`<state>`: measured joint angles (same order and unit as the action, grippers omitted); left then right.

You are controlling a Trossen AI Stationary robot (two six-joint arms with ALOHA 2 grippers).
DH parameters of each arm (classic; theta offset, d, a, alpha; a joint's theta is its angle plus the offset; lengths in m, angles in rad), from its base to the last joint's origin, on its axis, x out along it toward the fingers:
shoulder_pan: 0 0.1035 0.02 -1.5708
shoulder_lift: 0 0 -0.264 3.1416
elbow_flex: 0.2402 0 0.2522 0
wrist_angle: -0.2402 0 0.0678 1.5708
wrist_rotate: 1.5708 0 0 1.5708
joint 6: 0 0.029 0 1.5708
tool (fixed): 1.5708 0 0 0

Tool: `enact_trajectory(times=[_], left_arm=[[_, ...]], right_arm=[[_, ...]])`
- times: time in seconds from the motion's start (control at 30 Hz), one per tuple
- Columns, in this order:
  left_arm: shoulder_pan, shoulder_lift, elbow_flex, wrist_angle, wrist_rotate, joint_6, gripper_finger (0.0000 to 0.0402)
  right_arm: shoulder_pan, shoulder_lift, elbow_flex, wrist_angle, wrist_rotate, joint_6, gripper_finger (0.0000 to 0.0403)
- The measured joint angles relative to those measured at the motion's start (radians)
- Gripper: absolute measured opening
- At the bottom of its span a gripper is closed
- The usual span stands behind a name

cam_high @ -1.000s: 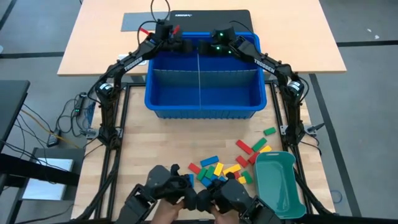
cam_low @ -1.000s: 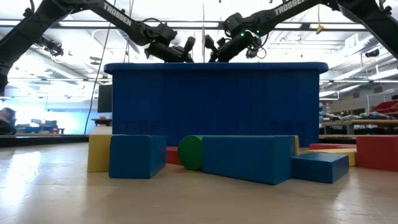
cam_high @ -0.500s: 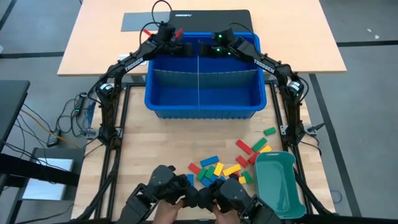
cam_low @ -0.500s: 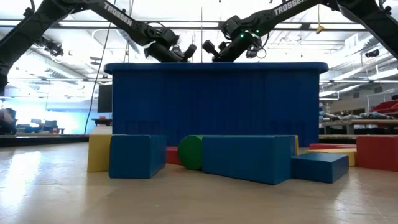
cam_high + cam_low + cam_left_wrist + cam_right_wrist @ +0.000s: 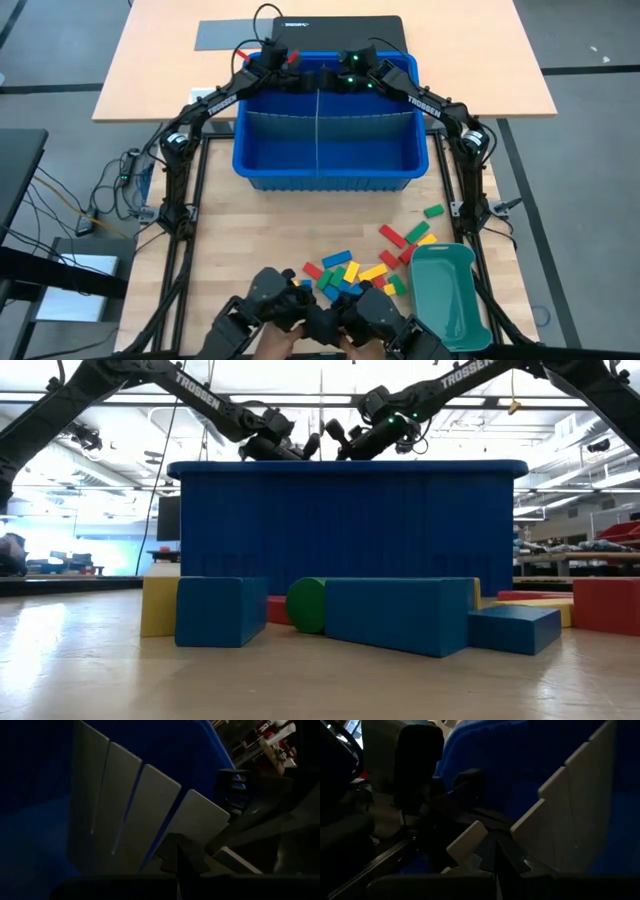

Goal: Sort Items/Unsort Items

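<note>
Well, your left claw [image 5: 303, 80] and right claw [image 5: 330, 78] hang clenched, seemingly on nothing, over the blue bin's [image 5: 330, 175] far rim. The blocks [image 5: 352, 272] lie scattered on the desk [image 5: 250, 230] beside the teal tray [image 5: 448, 300]; they look light, rigid and smooth, so grip each across its narrow sides.

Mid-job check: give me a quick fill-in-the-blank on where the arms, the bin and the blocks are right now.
1. Both the left gripper and the right gripper hang over the far rim of the ___ bin.
2. The loose blocks lie on the table, ___ the bin.
3. The green tray beside the blocks holds ___ blocks.
4. The grey divider stands ___ the bin.

Missing words: blue; outside; no; inside
</note>
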<state>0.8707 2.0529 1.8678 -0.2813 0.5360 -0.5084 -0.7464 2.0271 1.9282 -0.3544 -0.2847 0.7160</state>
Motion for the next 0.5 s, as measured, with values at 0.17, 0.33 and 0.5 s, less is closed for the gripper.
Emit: enact_trajectory(times=[0.17,0.33,0.5], left_arm=[[0.0,0.0,0.02,-0.009,0.016,0.005,0.0],[0.001,0.0,0.042,-0.012,0.016,0.012,0.0],[0.005,0.0,0.043,-0.045,0.009,0.03,0.0]], right_arm=[[0.0,-0.006,0.0,0.022,-0.019,-0.003,0.0],[0.0,-0.018,0.0,0.032,-0.019,-0.014,0.0],[-0.002,-0.027,-0.001,0.028,-0.025,-0.018,0.0018]])
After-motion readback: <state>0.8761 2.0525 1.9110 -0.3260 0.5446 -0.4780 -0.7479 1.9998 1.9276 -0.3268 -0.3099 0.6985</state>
